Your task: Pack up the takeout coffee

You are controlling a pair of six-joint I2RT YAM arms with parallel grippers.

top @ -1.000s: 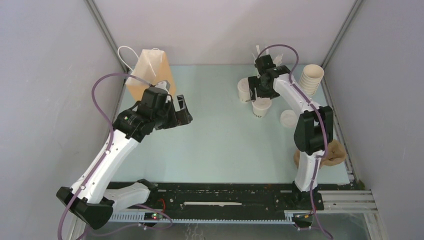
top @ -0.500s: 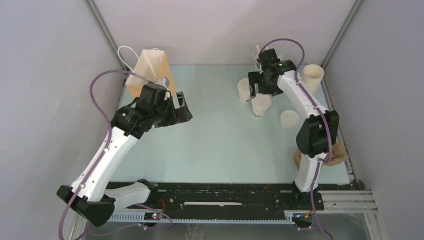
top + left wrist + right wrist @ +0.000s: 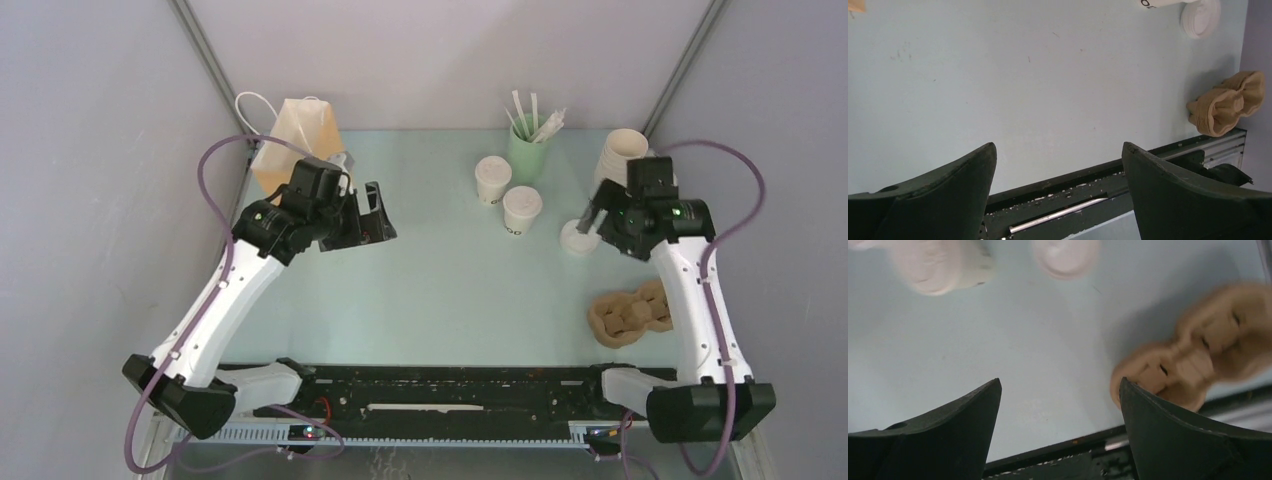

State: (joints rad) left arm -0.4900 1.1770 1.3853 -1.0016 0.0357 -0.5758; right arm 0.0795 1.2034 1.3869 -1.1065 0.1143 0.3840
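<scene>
Two small cream cups with white lids, one and the other, stand upright at the back centre-right of the table. The nearer one appears blurred in the right wrist view. The brown paper bag stands at the back left. My left gripper is open and empty above the table, just right of the bag; its jaws stand wide apart in the left wrist view. My right gripper is open and empty, right of the cups, over a loose white lid.
A green cup of white sticks stands behind the cups. A tall stack of lidless cups is at the back right. A brown pulp cup carrier lies at the right front, also in the wrist views.
My right arm has swung away from the two cups, rightwards and nearer, uncovering the green cup. My left gripper has drifted slightly to the right. The cups have not moved.
</scene>
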